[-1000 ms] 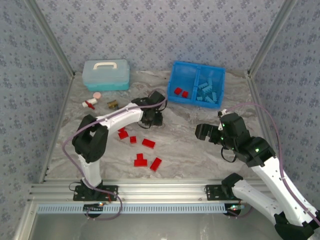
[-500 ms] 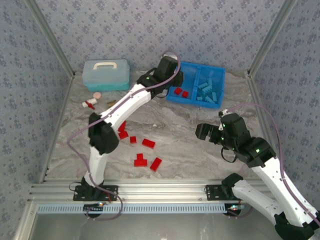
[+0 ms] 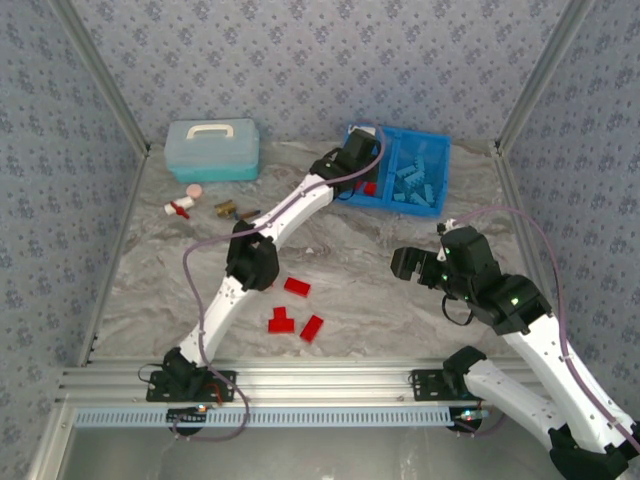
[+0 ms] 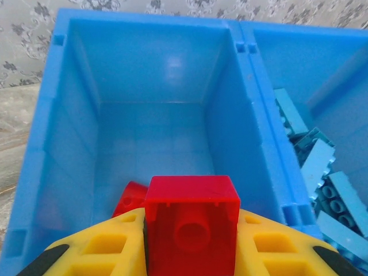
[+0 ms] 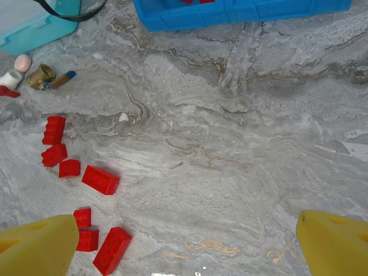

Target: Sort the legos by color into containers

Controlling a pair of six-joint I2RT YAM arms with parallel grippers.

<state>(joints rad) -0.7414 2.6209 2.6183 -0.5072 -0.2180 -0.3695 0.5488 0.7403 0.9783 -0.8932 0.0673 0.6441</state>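
Between the yellow fingers point(image 4: 98, 250) of our left gripper point(image 4: 191, 253) we clamp a red lego point(image 4: 191, 201), a second red lego point(image 4: 131, 198) lies just beyond and below in the tray point(image 4: 155, 132), light blue legos point(image 4: 322, 172) sit farther right, and our right gripper point(image 5: 184, 247) hangs wide open, loose red legos point(image 5: 100, 179) ahead-left of it.

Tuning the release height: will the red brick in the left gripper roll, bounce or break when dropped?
The red brick looks like hard moulded plastic, so it is probably stiff. Its flat, boxy faces suggest tumbling, not rolling. Small and visibly hollow, it is likely light and may bounce.
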